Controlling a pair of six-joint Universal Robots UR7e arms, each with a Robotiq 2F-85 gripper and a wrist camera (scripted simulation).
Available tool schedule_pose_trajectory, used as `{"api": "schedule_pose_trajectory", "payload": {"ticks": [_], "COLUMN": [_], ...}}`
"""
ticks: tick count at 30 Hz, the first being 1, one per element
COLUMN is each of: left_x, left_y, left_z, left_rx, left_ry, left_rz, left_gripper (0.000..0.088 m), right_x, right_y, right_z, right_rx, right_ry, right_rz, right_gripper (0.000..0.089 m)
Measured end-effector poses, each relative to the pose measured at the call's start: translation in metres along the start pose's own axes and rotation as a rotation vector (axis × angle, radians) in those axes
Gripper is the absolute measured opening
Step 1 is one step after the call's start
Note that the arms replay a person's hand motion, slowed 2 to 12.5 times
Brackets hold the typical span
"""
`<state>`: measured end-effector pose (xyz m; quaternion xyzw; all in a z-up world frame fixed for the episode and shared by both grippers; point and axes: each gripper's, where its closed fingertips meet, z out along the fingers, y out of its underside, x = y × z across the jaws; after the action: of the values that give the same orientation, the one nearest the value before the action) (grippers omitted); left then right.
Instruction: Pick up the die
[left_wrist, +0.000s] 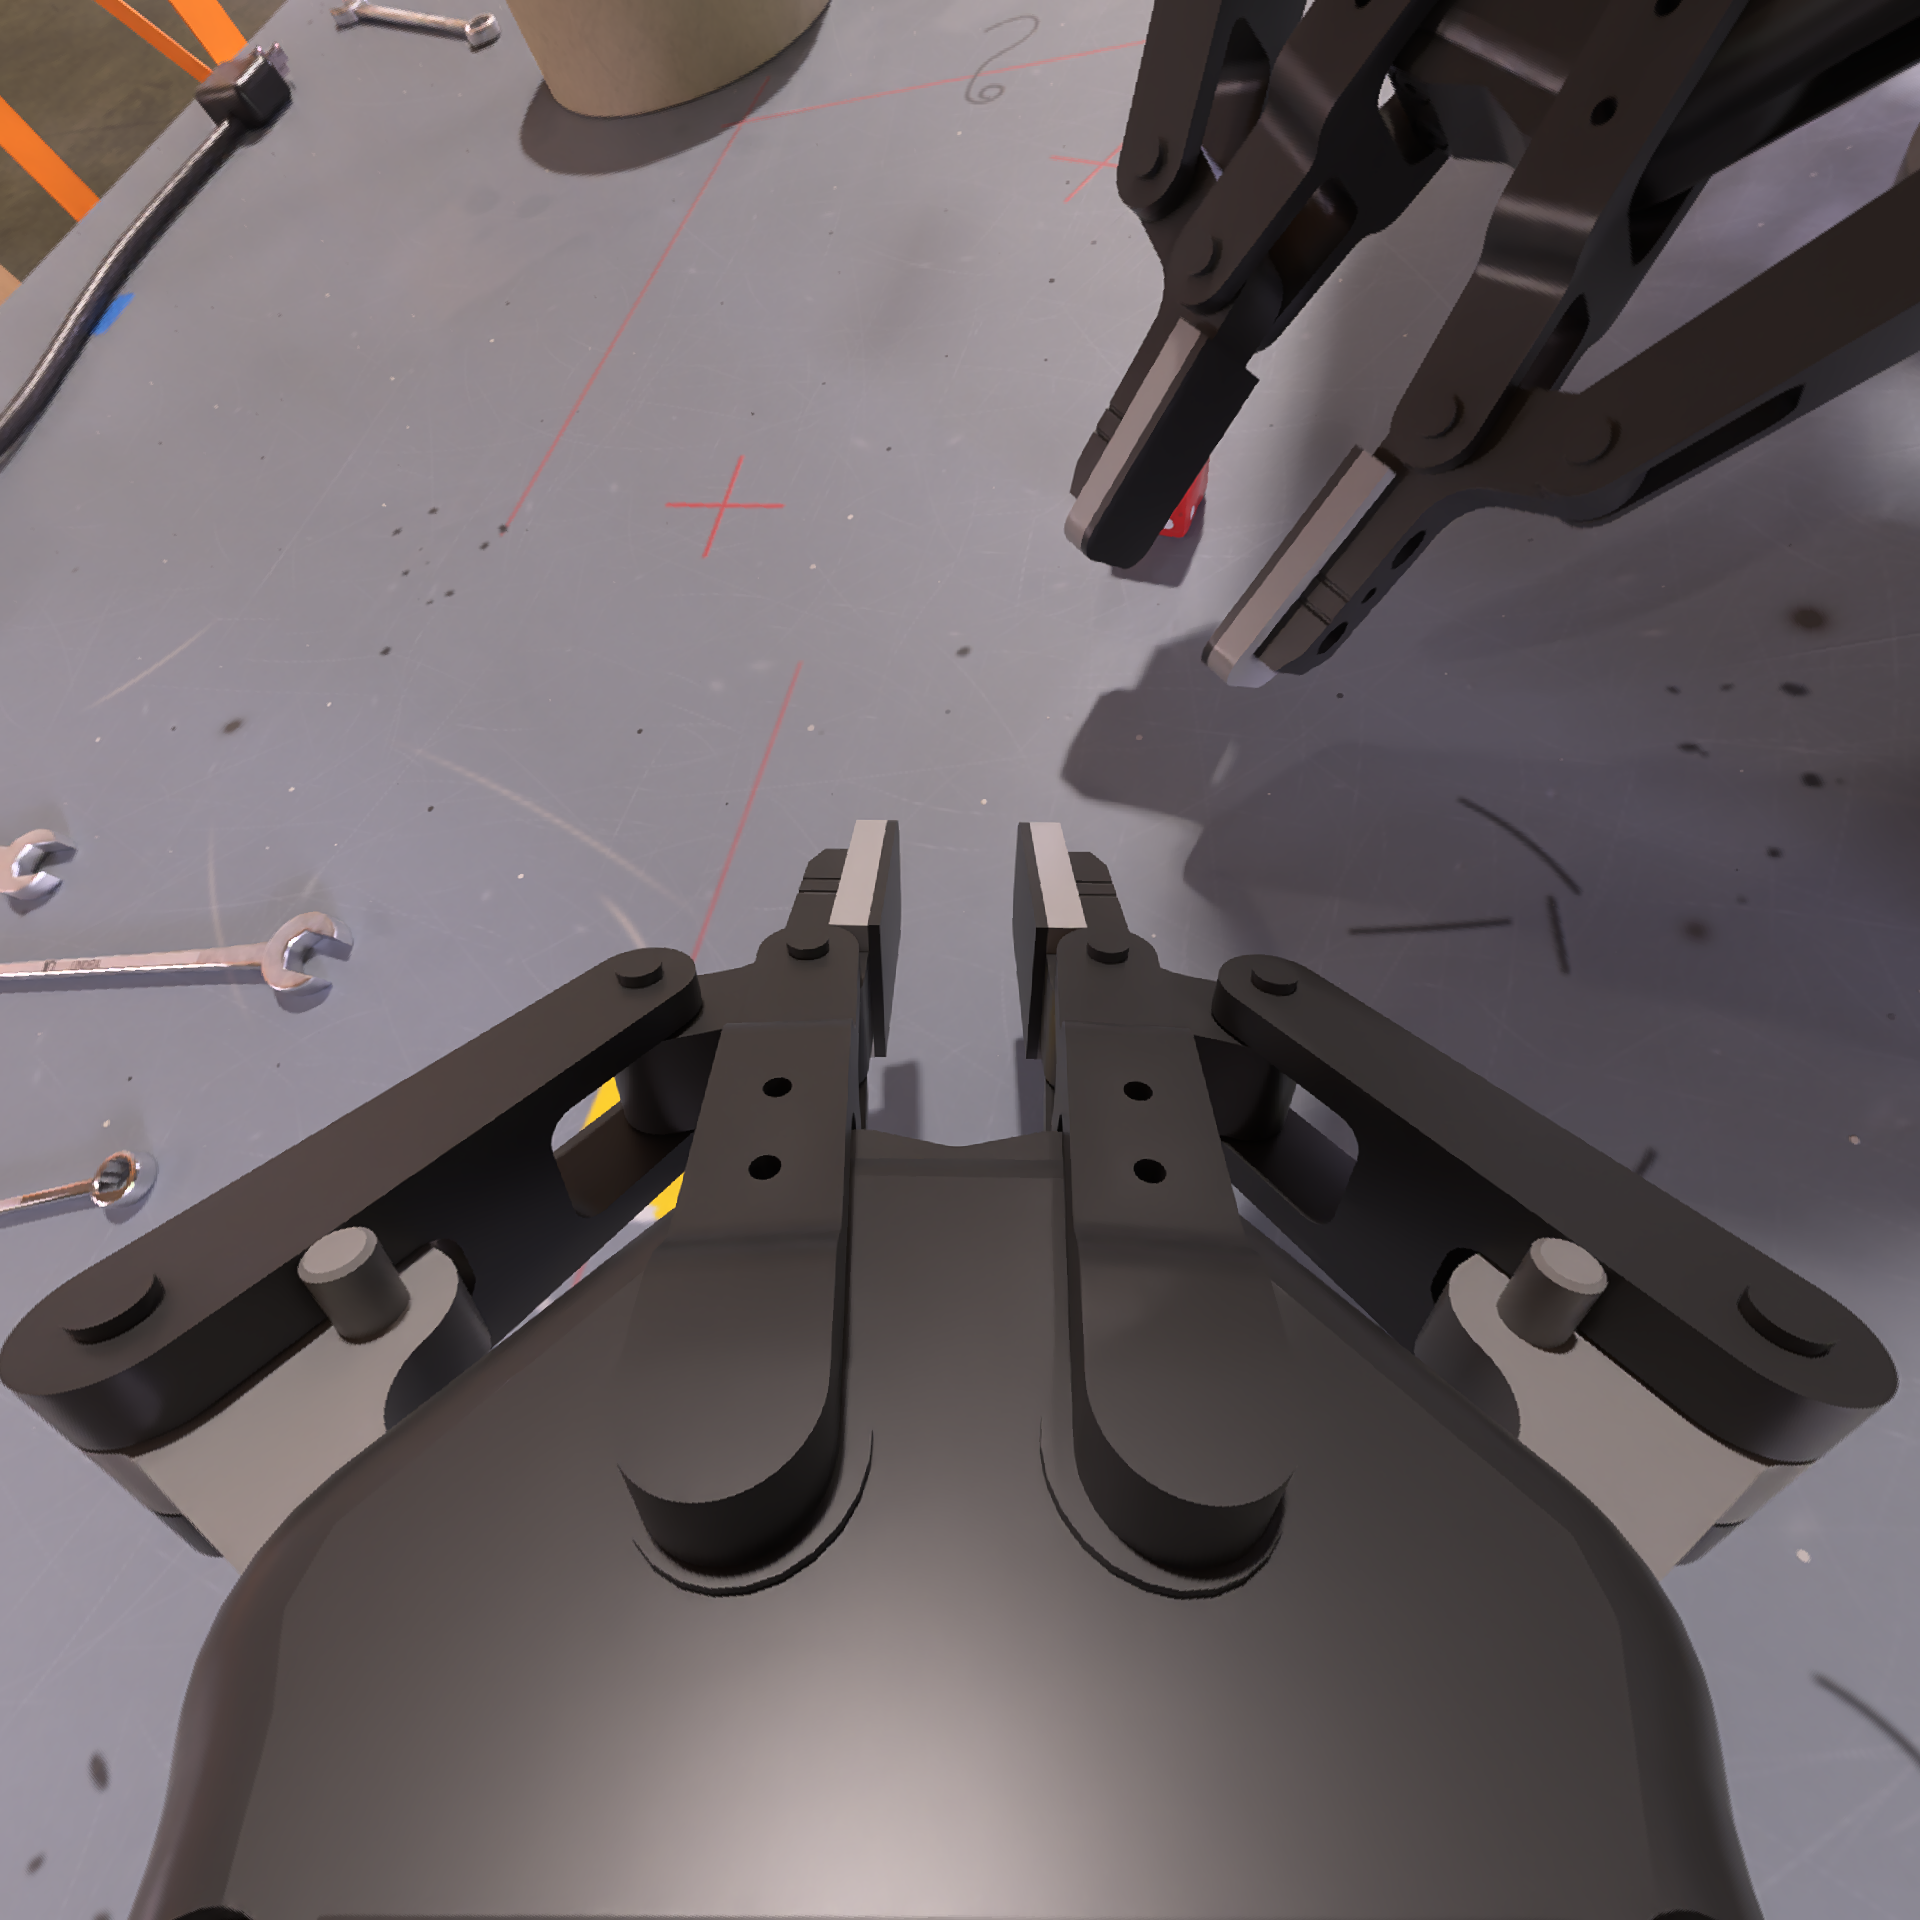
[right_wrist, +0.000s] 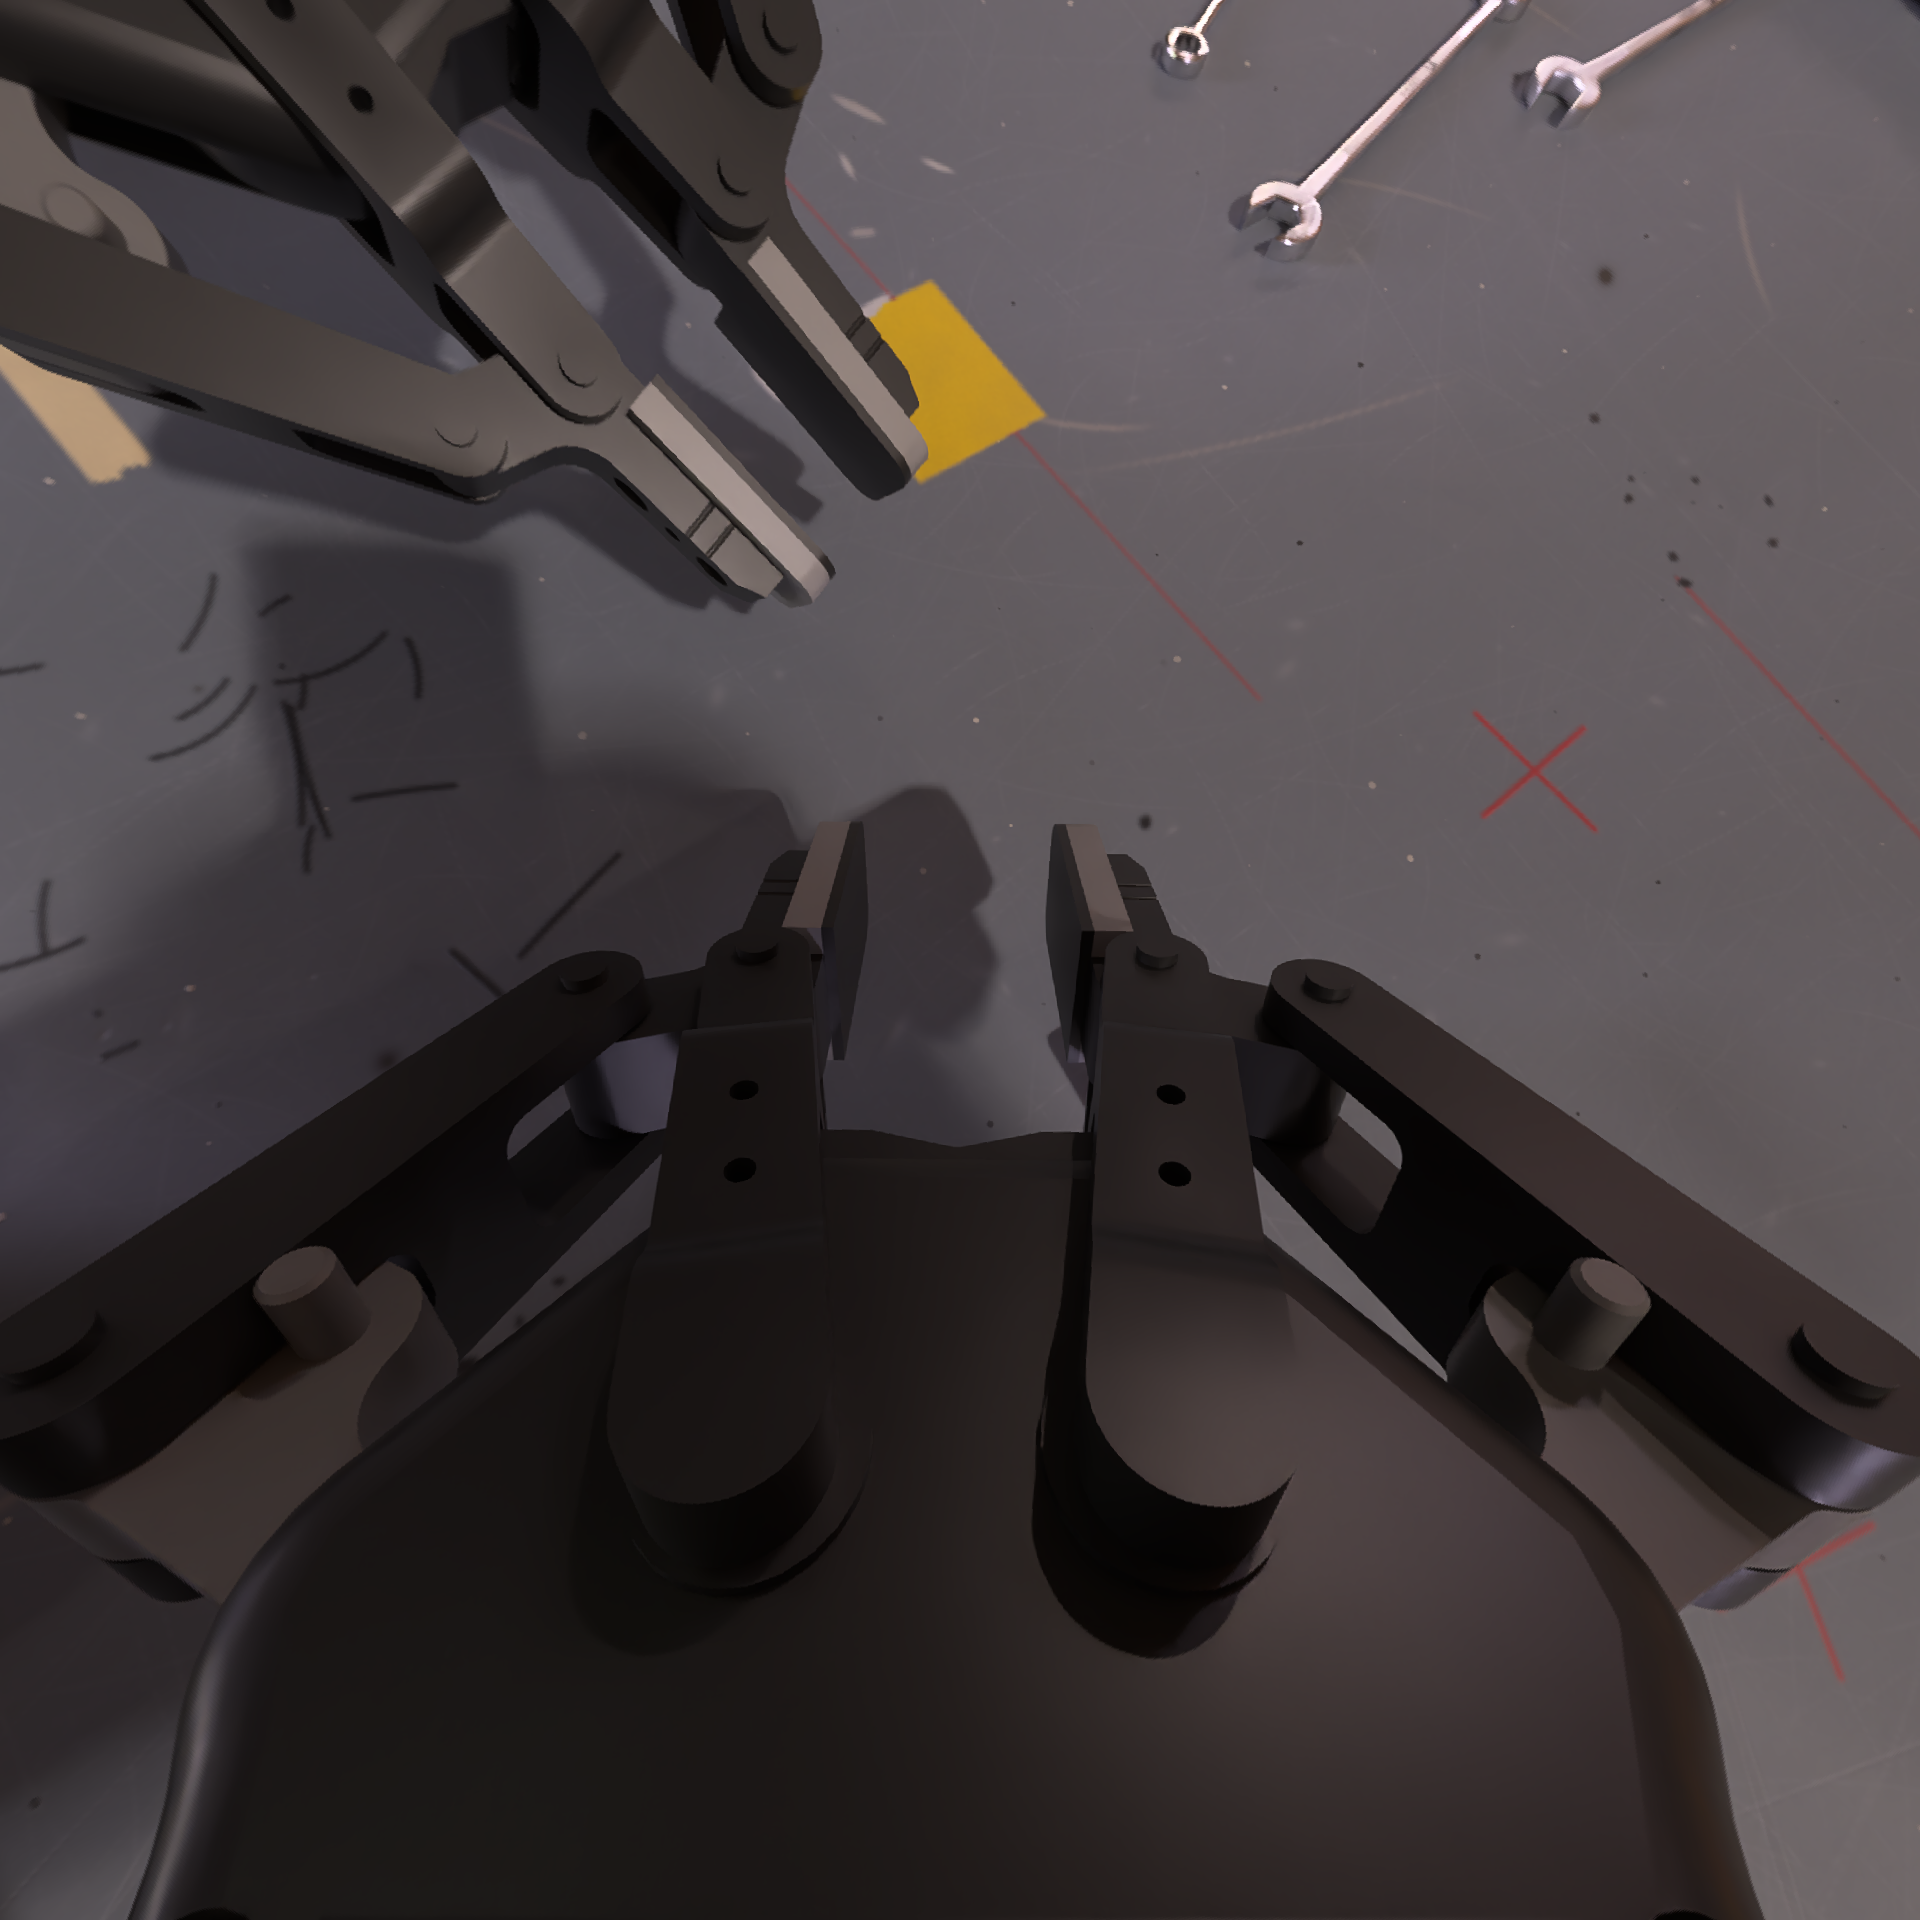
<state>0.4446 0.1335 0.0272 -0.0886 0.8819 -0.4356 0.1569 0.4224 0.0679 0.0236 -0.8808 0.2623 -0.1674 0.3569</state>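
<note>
A small red die (left_wrist: 1184, 511) lies on the grey table (left_wrist: 520, 675). Only a sliver of it shows, beside the far finger of my right gripper (left_wrist: 1174, 592). I cannot tell whether it lies between those fingers. The right gripper hovers close over the table with its jaws apart. In the right wrist view the right gripper (right_wrist: 956, 883) is open with nothing between its fingers, and the die is hidden. My left gripper (left_wrist: 956, 883) is open and empty, nearer than the die and to its left. It also shows in the right wrist view (right_wrist: 847, 520) at upper left.
Several wrenches (left_wrist: 301, 956) lie at the table's left side, and they also show in the right wrist view (right_wrist: 1351, 145). A tan cylinder (left_wrist: 665, 52) and a black cable (left_wrist: 156, 208) are at the back left. A yellow tape patch (right_wrist: 956, 384) lies on the table.
</note>
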Motion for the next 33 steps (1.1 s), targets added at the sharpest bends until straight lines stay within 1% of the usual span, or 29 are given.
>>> {"api": "schedule_pose_trajectory", "payload": {"ticks": [6,10,13,17,20,24,29,33], "left_x": [0.000,0.000,0.000,0.000,0.001,0.001,0.002,0.002], "left_y": [0.000,0.000,-0.001,0.000,0.000,0.000,0.000,0.000], "left_z": [0.000,0.000,-0.001,0.000,0.000,0.000,0.000,0.001], "left_rx": [0.000,0.002,0.004,0.002,-0.002,-0.004,-0.004,-0.007], "left_ry": [-0.001,-0.001,-0.002,0.000,0.001,0.001,0.002,0.004], "left_rz": [0.000,-0.001,0.000,0.004,0.007,0.013,0.018,0.020], "left_gripper": [0.0201,0.0201,0.0201,0.0201,0.0201,0.0201,0.0199,0.0196], "right_x": [0.000,0.005,0.008,0.013,0.017,0.024,0.031,0.037], "right_y": [-0.008,-0.013,-0.008,0.003,0.013,0.025,0.031,0.030], "right_z": [-0.010,-0.022,-0.028,-0.032,-0.031,-0.027,-0.020,-0.016], "right_rx": [0.060,0.103,0.095,0.068,0.035,-0.003,-0.033,-0.037], "right_ry": [-0.068,-0.109,-0.139,-0.157,-0.154,-0.131,-0.108,-0.091], "right_rz": [0.030,0.011,-0.011,-0.041,-0.064,-0.099,-0.114,-0.117], "right_gripper": [0.0343,0.0360,0.0366,0.0366,0.0366,0.0363,0.0347,0.0355]}}
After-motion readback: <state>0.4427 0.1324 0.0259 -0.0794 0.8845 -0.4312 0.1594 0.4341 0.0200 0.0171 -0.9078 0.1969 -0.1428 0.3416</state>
